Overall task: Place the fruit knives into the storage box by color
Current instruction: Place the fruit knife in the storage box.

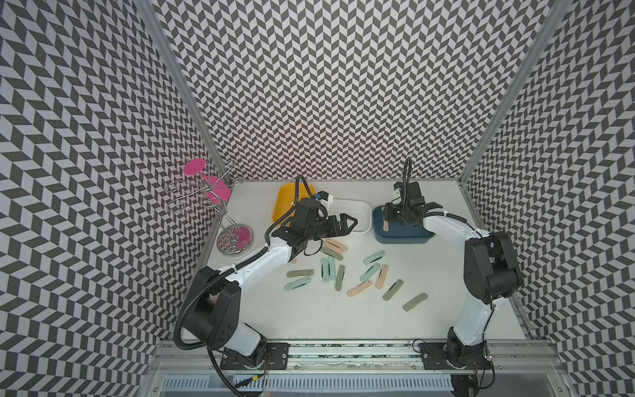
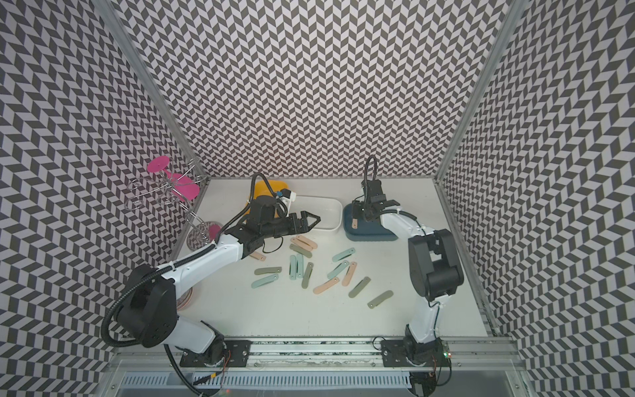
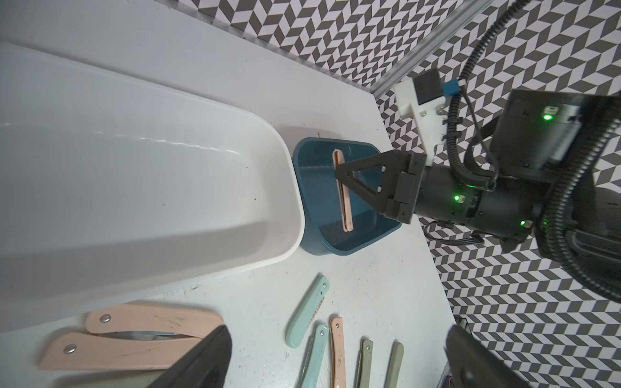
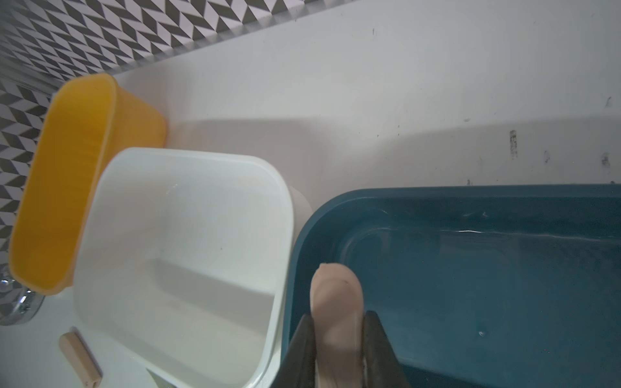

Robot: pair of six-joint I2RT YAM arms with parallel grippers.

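White worktop (image 1: 343, 319): sorting barely begun; right gripper (image 1: 387, 216) clamps one peach fruit knife (image 1: 386, 227) in blue storage box (image 1: 402, 239); left gripper (image 1: 352, 223) wide, empty; other knives (image 1: 359, 288) loose mid-worktop.

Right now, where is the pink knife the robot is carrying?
In a top view the peach knife hangs upright in the right gripper, on the robot's right, dipping into the blue box beside the white box.

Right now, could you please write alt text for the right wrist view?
The right gripper, its fingers shut on a peach-pink fruit knife, holds it over the inside of the dark blue box. Beside that stand a white box and a yellow box.
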